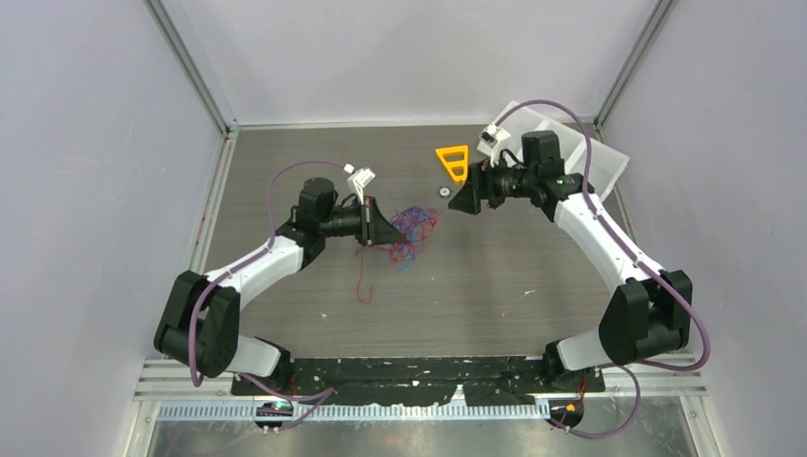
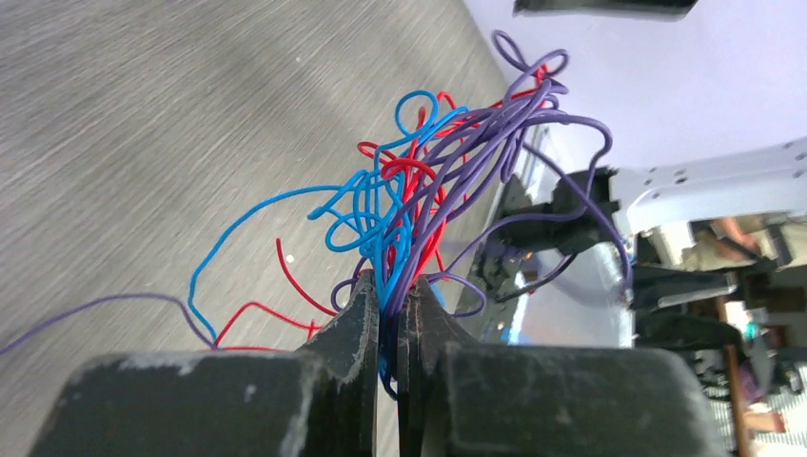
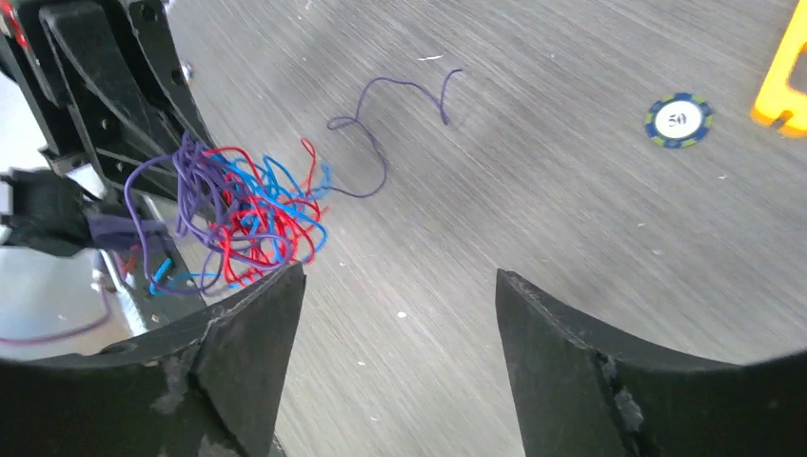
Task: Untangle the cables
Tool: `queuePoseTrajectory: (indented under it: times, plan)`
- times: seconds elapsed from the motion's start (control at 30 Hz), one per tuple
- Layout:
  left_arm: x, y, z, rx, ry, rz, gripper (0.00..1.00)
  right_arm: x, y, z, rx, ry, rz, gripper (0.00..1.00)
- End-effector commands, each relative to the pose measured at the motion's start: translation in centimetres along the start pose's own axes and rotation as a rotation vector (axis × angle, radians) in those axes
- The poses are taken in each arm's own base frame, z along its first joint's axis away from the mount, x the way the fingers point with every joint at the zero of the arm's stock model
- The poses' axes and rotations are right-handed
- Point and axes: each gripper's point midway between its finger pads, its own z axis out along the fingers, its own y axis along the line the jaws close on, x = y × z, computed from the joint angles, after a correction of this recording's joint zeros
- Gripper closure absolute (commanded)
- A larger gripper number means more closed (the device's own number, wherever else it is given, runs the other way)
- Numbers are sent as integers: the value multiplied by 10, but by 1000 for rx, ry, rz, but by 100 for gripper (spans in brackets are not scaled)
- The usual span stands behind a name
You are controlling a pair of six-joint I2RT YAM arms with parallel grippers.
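Left jaws clamp the cables (image 2: 409,200), right jaws parted just beside them.

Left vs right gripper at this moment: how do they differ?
The left gripper is shut, its fingers pinching strands of the cables. The right gripper is open, with nothing between its fingers. The left gripper sits right at the clump, while the right gripper stands apart from it, nearer the orange triangle. Both have black fingers and point inward toward the clump.
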Motion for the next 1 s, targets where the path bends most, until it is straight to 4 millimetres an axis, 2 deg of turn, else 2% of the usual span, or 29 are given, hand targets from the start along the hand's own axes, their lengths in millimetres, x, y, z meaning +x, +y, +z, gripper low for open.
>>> queuePoseTrajectory:
  times: [0.0, 0.1, 0.17, 0.27, 0.37, 0.4, 0.43, 0.47, 0.5, 0.53, 0.57, 0.6, 0.63, 0.73, 0.83, 0.93, 0.97]
  plan:
    - [-38, -34, 0, 94, -121, -17, 100, -19, 19, 12, -15, -108, 124, 17]
    - [-42, -32, 3, 85, -119, -74, 100, -20, 38, 17, -52, -140, 136, 9]
    - [-43, -32, 5, 85, -121, -105, 100, -17, 43, 22, -54, -144, 134, 8]
    - [-45, -41, 8, 126, -111, -107, 100, -6, 38, 38, -16, -113, 123, 12]
    - [-44, -53, 12, 162, -94, -103, 100, -7, 29, 51, 35, -110, 101, 18]
    - [-44, -57, 13, 175, -90, -98, 100, -5, 28, 58, 41, -101, 98, 26]
    - [-44, -62, 12, 188, -83, -95, 100, -9, 28, 60, 49, -106, 85, 42]
    - [-44, -67, 11, 204, -77, -88, 100, -8, 24, 63, 81, -107, 82, 52]
    - [-43, -72, 9, 217, -70, -82, 100, -9, 19, 63, 104, -110, 73, 70]
    - [-43, -75, 6, 223, -64, -77, 100, -9, 10, 62, 156, -115, 66, 78]
    - [-43, -77, 2, 221, -58, -69, 100, -7, 3, 60, 196, -98, 49, 90]
    - [-42, -78, -2, 212, -52, -63, 100, -7, -11, 55, 278, -103, 39, 92]
    - [-38, -74, -6, 182, -40, -62, 100, 0, -20, 51, 326, -78, 18, 94]
    - [-32, -65, -24, 95, -31, -33, 100, 3, -62, 19, 551, -93, -19, 95]
    - [-26, -59, -38, 57, -34, -6, 96, 9, -94, -12, 679, -95, -26, 95]
    - [-15, -53, -50, 13, -5, 9, 96, 14, -104, -26, 713, -72, -44, 95]
    - [-12, -48, -52, -11, 2, 11, 97, 15, -95, -23, 632, -77, -41, 94]
